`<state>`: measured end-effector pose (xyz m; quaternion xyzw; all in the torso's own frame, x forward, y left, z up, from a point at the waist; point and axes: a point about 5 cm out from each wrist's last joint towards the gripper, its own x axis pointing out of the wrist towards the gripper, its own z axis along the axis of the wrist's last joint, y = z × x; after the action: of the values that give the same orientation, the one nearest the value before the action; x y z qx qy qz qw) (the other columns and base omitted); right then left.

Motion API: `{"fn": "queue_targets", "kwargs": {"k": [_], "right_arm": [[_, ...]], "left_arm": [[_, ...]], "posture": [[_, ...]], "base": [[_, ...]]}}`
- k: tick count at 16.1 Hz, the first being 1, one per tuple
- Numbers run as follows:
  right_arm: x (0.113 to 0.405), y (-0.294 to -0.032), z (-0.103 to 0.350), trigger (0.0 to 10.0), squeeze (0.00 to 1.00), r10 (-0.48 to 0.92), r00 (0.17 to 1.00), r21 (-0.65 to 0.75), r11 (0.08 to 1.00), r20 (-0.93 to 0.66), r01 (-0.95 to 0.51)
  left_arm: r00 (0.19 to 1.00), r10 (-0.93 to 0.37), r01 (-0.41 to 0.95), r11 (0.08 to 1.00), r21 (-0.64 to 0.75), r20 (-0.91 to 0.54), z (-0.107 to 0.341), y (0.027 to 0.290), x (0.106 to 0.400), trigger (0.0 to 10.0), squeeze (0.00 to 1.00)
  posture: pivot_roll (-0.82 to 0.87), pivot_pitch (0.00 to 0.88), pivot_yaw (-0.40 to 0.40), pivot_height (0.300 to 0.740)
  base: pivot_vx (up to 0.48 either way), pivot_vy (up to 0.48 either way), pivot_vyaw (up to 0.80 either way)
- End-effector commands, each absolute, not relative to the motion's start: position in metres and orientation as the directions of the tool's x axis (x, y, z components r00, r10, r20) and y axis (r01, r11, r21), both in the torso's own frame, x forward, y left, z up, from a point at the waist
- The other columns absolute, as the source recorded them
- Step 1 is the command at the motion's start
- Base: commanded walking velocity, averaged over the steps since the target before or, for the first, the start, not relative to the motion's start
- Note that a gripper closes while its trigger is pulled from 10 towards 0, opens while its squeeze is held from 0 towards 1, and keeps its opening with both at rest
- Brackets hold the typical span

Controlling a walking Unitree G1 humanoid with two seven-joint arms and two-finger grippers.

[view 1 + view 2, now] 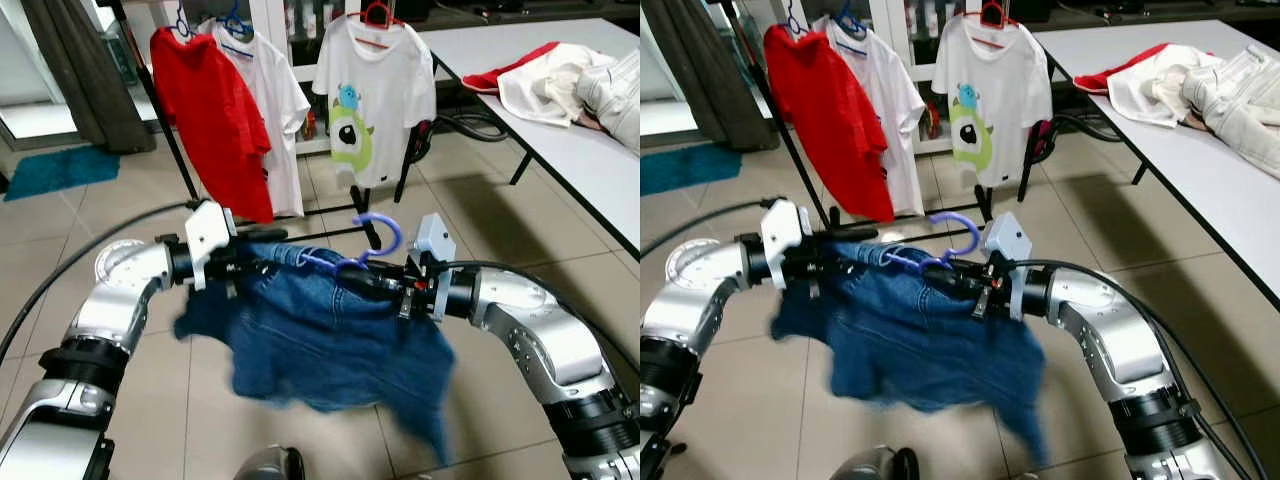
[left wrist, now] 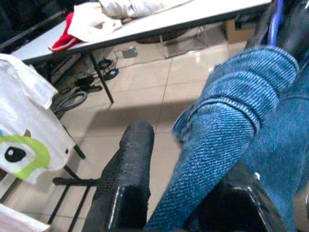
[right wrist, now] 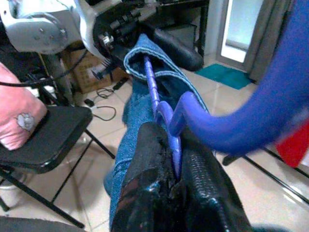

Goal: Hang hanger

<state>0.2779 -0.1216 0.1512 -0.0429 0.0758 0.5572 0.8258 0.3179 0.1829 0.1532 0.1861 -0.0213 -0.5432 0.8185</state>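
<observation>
The floor (image 1: 120, 215) is made of large beige tiles with dark joints. On it stands a black clothes rack (image 1: 165, 140), its base bars resting on the tiles. A teal mat (image 1: 60, 168) lies on the floor at the far left, near a dark curtain (image 1: 85, 75) that reaches down to the tiles. A black cable (image 1: 90, 250) runs through the air in a curve to the left robot arm. On the right stands a white table (image 1: 560, 130) with black legs. On this table lie a red garment (image 1: 510, 68), a white garment (image 1: 545, 85) partly over it, and a light grey garment (image 1: 615, 95) beside them.
</observation>
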Motion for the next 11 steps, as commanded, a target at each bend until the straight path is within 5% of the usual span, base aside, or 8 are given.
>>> {"fn": "queue_targets", "kwargs": {"k": [1, 5, 8, 11], "right_arm": [[0.281, -0.124, 0.146, 0.0, 0.0, 0.89, 0.411, -0.006, 0.418, -0.197, -0.908], [0.277, -0.123, 0.145, 0.0, 0.0, 0.9, 0.4, 0.018, 0.409, -0.176, -0.912], [0.28, -0.127, 0.148, 0.0, 0.0, 0.902, 0.391, 0.0, 0.398, -0.184, -0.917], [0.282, -0.132, 0.15, 0.0, 0.0, 0.891, 0.397, -0.01, 0.405, -0.221, -0.914]], "left_arm": [[0.359, -0.931, 0.882, 0.316, 0.349, -0.065, 0.173, 0.174, 0.318, 10.0, 1.0], [0.332, -0.94, 0.897, 0.286, 0.338, -0.085, 0.173, 0.174, 0.315, 10.0, 1.0], [0.271, -0.915, 0.92, 0.155, 0.359, -0.298, 0.158, 0.181, 0.311, 10.0, 1.0], [0.252, -0.938, 0.942, 0.182, 0.284, -0.237, 0.163, 0.179, 0.309, 10.0, 1.0]], "posture": [[-0.09, 0.0, 0.107, 0.74], [-0.09, 0.0, 0.108, 0.74], [-0.1, 0.0, 0.098, 0.74], [-0.12, 0.0, 0.062, 0.74]], "base": [[0.0, 0.0, 0.0], [0.0, 0.0, 0.0], [0.0, 0.0, 0.0], [0.0, 0.0, 0.0]]}}
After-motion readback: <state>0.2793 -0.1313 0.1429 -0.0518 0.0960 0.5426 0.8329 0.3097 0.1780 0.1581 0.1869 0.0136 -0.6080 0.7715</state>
